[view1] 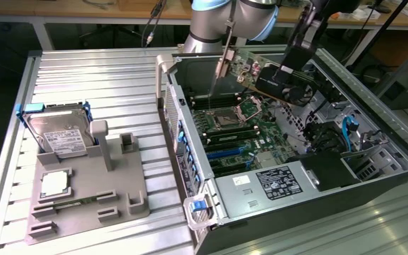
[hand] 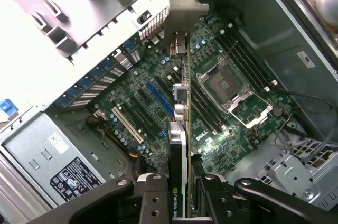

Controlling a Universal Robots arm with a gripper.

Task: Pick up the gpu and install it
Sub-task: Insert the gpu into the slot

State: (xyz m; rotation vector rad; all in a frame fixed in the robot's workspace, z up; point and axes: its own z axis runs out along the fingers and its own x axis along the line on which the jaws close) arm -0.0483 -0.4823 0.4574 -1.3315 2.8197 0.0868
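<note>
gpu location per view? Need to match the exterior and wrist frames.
Exterior view: gpu upper centre, held over the open case.
Wrist view: gpu edge-on, clamped in the gripper, above the motherboard.
Shared landmark: the empty CPU socket, also at.
</note>
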